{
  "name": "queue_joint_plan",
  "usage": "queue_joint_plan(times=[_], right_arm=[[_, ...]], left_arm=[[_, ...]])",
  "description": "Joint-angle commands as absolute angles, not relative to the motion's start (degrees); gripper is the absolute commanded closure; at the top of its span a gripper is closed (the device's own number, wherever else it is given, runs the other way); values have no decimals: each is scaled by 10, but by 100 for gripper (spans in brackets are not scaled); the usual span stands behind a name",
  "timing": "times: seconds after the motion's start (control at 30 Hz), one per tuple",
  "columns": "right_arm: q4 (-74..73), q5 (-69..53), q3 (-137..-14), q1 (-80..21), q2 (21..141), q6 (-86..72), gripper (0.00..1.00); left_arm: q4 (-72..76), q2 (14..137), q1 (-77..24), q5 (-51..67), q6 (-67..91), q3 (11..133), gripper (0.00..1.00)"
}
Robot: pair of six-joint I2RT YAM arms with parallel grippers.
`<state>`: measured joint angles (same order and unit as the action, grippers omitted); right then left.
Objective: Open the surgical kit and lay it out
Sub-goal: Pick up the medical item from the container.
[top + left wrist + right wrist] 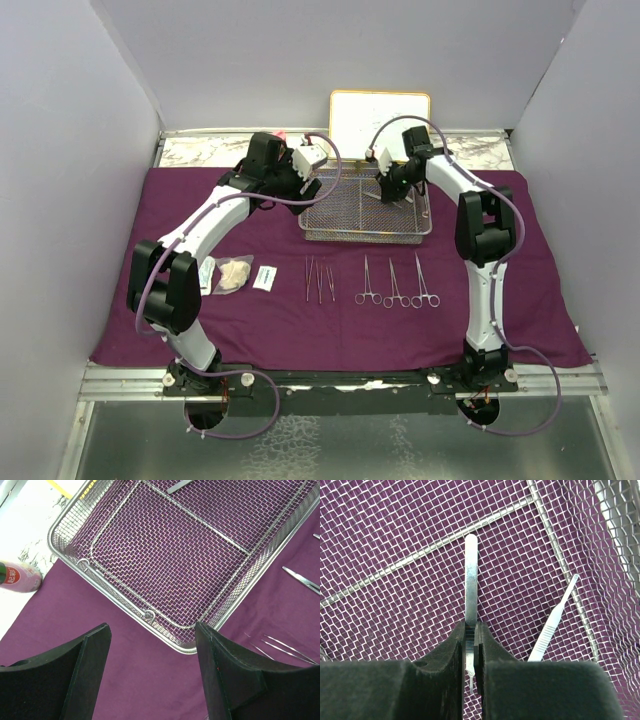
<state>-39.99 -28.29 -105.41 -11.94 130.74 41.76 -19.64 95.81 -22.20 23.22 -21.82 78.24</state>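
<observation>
Count: one purple cloth (330, 335) spread flat, one wire tray (340, 235) on its far half, and three ring-handled clamps (397, 285) in a row on the cloth just in front of the tray. Left of them are what look like three thin forceps (319, 280), then two white packets (264, 278) with one wad of gauze (235, 273) between them. Two steel tools are in the tray. My right pincer (471, 630) is clamped on one, a flat round-ended blade handle (471, 575), gripped near its middle and lying on the mesh floor. The second, a ridged handle (551, 627), lies loose just right of it by the tray's side wall. My left pincer (152, 635) is spread wide and holds nothing, hovering over the cloth at the tray's left near corner. Pose: my left arm bows out left at the elbow and reaches forward to the tray's left end. My right arm rises by the tray's right side and the forearm folds in, wrist pointing down into the tray. Only the right wrist view shows the grip and the second tool. The left wrist view shows a pink-capped bottle (17, 576) off the cloth, left of the tray. The top view alone shows the whole layout, plus a whiteboard (380, 118) behind the tray.
</observation>
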Motion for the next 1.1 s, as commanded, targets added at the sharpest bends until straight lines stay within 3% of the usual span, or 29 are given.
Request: queue_joint_plan(times=[0.0, 0.6, 0.8, 1.07], right_arm=[[-431, -296, -1077, -118, 1303, 406, 98], [-491, -399, -1105, -118, 1228, 385, 99], [-560, -490, -1116, -118, 1196, 371, 99], [-626, -596, -1063, -120, 1135, 348, 99]], left_arm=[[-191, 940, -220, 241, -229, 779, 29], [-181, 937, -221, 279, -259, 778, 29], [-209, 932, -224, 338, -365, 780, 30], [-263, 928, -259, 330, -510, 820, 29]])
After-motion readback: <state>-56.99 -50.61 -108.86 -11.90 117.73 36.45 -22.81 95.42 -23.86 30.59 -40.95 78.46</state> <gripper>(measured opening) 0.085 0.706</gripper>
